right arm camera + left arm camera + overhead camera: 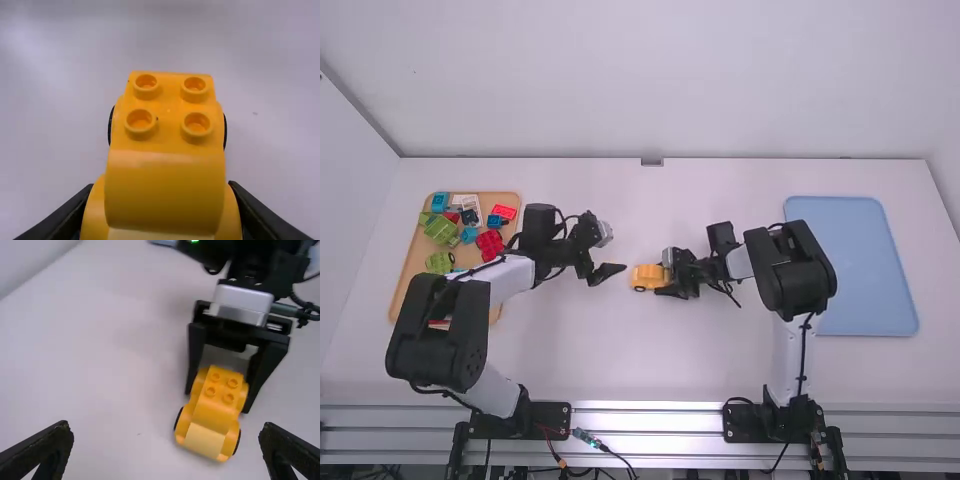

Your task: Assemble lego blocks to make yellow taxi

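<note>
The assembly on the white table (620,350) is judged to be at a late step: the yellow car (645,273) has been joined into one wheeled body and is held near the table's middle. Well to the car's right lies the blue tray (860,270); well to its left, the parts tray (413,268) with loose blocks (442,229) in it. If a roof piece is still due, it would have to be picked up and pressed squarely onto the car from above while the body is kept steady; if none is due, the car may simply be meant to be set down. The left gripper (166,428), just to the car's left, is spread wide, with nothing held or touched. By the right gripper (162,185), at the car's right, the body is clamped, one finger against each flank. The wheels appear to be underneath, though whether the table is touched by them cannot be told. On the car's roof, four bare studs (196,122) are left exposed, so a block could be taken there.
</note>
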{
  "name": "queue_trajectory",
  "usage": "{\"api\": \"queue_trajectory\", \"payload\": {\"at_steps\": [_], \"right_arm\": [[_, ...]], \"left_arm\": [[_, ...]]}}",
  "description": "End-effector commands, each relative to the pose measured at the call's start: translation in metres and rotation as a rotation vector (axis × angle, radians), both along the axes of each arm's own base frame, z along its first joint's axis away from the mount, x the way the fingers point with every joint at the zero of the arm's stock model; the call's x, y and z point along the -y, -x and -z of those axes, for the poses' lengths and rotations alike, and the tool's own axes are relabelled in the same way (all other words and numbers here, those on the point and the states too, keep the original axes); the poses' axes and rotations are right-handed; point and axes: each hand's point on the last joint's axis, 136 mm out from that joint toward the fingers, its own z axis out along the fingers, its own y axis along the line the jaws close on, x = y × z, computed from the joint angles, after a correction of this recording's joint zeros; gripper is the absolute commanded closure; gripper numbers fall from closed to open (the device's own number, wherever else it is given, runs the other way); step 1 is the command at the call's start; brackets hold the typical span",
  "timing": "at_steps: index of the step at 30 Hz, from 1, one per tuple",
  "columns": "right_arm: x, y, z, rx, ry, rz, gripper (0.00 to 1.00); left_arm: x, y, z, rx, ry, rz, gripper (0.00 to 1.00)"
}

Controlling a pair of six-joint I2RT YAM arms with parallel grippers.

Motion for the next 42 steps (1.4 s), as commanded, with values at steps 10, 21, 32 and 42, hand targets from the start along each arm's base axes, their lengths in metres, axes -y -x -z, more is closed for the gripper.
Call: {"api": "queue_trajectory", "payload": {"at_steps": [10, 21, 32, 42], "right_arm": [[0.041, -0.086, -0.066, -0.141, 0.073, 0.413, 1.00], [0.171, -0.136, -0.129, -0.129, 0.229, 1.081, 1.00], [0.302, -0.092, -0.117, -0.009, 0.203, 1.504, 1.00], [0.384, -0.047, -0.092, -0.062, 0.237, 1.663, 1.00]], "left_arm": [[-0.040, -0.012, 0.021, -0.012, 0.074, -0.413, 0.01], [-0.065, -0.019, 0.037, -0.134, 0.096, -0.638, 0.01], [-0.044, -0.038, 0.017, -0.225, 0.053, -0.530, 0.01], [-0.045, -0.039, 0.014, -0.198, 0.077, -0.537, 0.01]]}}
